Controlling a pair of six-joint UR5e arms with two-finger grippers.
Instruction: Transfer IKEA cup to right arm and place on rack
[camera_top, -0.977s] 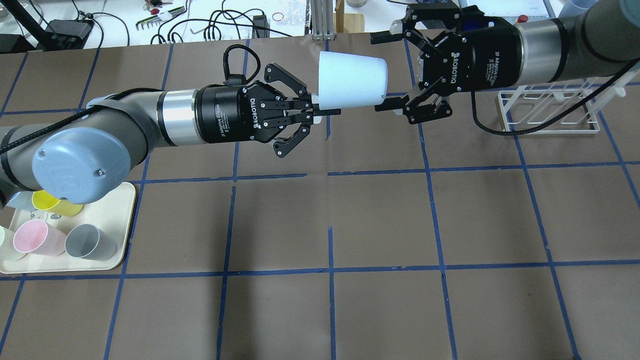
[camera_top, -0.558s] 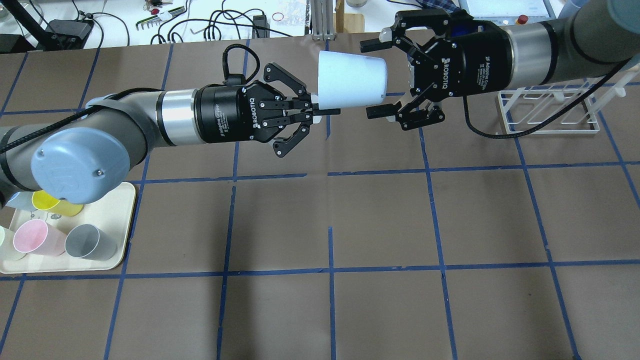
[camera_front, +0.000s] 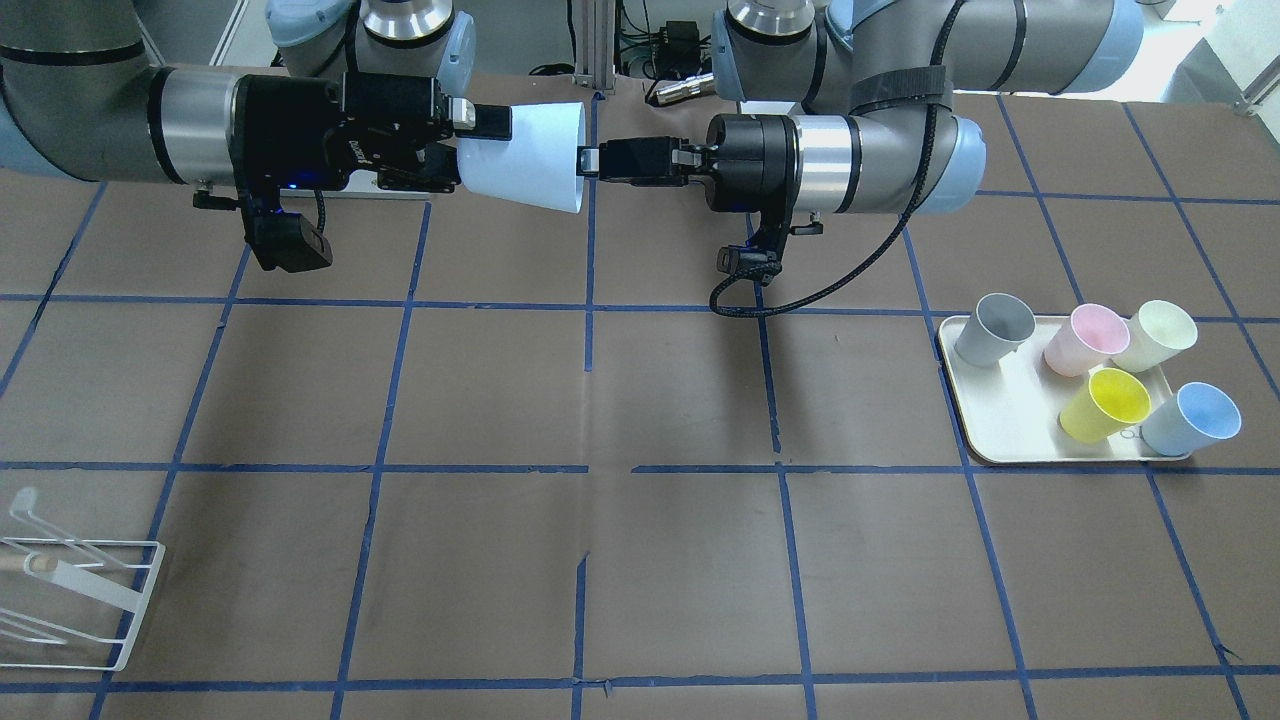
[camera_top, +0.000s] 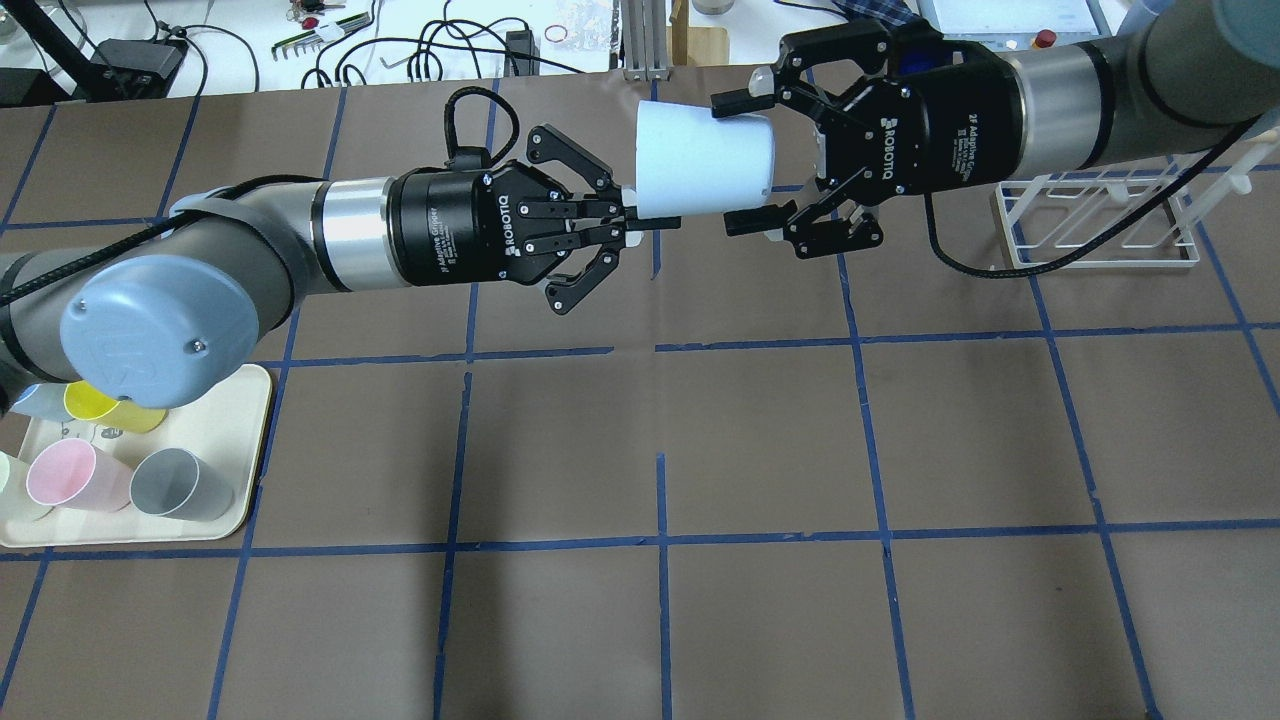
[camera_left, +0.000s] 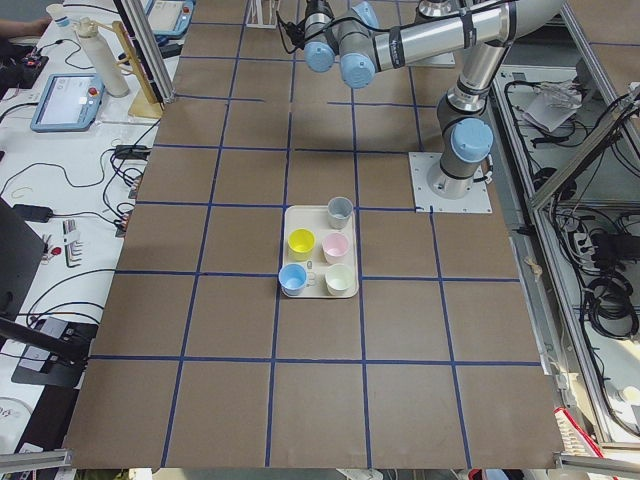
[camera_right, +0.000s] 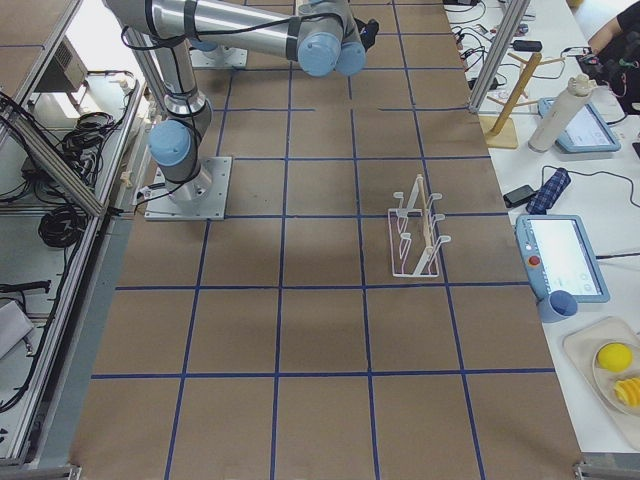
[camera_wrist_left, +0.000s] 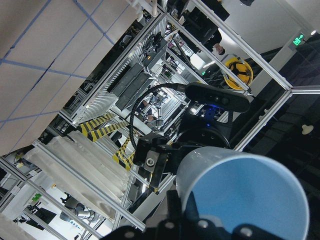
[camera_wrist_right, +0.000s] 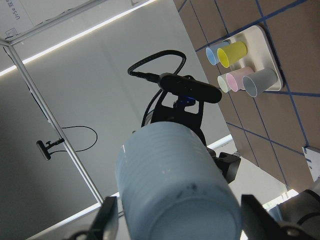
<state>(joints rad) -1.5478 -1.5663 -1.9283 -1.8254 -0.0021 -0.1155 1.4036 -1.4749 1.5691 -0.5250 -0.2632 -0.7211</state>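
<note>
The pale blue IKEA cup (camera_top: 695, 160) lies level in the air, mouth toward the left arm. My left gripper (camera_top: 640, 222) is shut on its rim. It also shows in the front view (camera_front: 590, 160). My right gripper (camera_top: 740, 160) is open, its two fingers straddling the cup's base end without gripping. In the right wrist view the cup's base (camera_wrist_right: 185, 200) sits between the spread fingers (camera_wrist_right: 107, 222). In the left wrist view the cup's mouth (camera_wrist_left: 250, 195) fills the lower right. The white wire rack (camera_top: 1095, 225) stands under the right arm.
A cream tray (camera_front: 1000, 425) near the left arm's base holds several cups, among them a second pale blue cup (camera_front: 1195, 418), a yellow cup (camera_front: 1105, 403) and a grey cup (camera_front: 990, 330). Cables and tools lie beyond the table's far edge (camera_top: 400, 45).
My right gripper has moved left toward the cup, so its open fingers now straddle the cup's base end. The left arm and the cup have not moved.
</note>
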